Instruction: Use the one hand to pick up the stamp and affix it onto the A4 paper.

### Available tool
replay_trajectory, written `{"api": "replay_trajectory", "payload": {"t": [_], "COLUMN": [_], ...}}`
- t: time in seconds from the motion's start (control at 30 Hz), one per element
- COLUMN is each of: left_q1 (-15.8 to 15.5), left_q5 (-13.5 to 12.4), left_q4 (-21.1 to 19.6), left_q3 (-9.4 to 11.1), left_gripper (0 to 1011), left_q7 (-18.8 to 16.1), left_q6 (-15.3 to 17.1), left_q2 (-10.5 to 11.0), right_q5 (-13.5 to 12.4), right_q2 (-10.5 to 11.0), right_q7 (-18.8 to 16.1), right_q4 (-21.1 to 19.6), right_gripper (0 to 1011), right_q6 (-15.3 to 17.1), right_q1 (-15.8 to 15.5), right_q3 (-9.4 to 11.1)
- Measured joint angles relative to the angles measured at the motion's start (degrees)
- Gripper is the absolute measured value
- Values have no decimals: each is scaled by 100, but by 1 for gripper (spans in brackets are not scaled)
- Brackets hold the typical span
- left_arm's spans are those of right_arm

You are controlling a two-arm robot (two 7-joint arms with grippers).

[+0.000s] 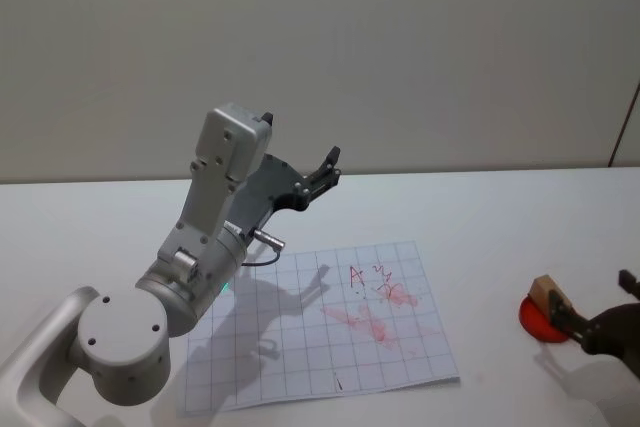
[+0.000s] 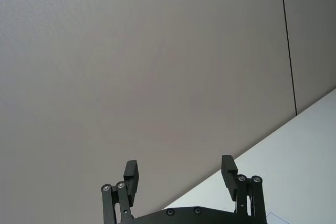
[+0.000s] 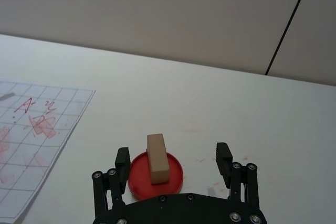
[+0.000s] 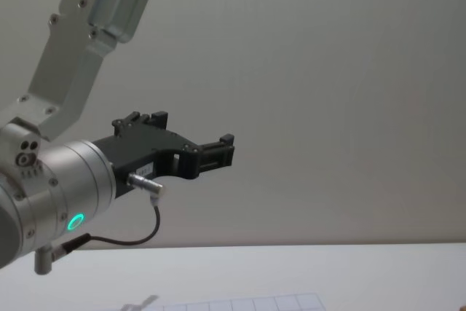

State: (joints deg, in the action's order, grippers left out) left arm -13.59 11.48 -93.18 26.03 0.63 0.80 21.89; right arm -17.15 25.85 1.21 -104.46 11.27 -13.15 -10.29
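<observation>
The stamp (image 1: 549, 298) is a pale wooden block standing on a round red pad (image 1: 540, 319) at the table's right side; the right wrist view has the stamp (image 3: 157, 158) on that pad (image 3: 176, 174) too. My right gripper (image 3: 174, 158) is open, a finger on either side of the stamp without touching it, and it enters the head view at the right edge (image 1: 590, 317). The A4 paper (image 1: 300, 347) lies flat mid-table, gridded, with red marks (image 1: 370, 307). My left gripper (image 1: 325, 175) hangs raised above the paper's far edge, open and empty.
The white table (image 1: 500, 217) runs back to a plain grey wall. A thin dark line (image 3: 289, 24) runs down the wall at the right. My left arm's big grey joints (image 1: 130, 332) stand to the left of the paper.
</observation>
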Motion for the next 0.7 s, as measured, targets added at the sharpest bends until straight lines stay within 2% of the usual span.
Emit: {"api": "replay_trajectory", "payload": {"t": [0.33,0.7], "left_q1": [0,0], "left_q5": [0,0], "left_q4": [0,0], "left_q3": [0,0], "left_gripper": [1001,1001], "left_q7": [0,0], "left_q6": [0,0], "left_q2": [0,0], "right_q5": [278,485], "right_q2": [-155,-302], "right_q7": [-300,-500], "right_q4": [405,743], "right_gripper": [1001,986], "right_q6": [248,360], "right_q1": [277,520], "right_q3": [-96,-165]}}
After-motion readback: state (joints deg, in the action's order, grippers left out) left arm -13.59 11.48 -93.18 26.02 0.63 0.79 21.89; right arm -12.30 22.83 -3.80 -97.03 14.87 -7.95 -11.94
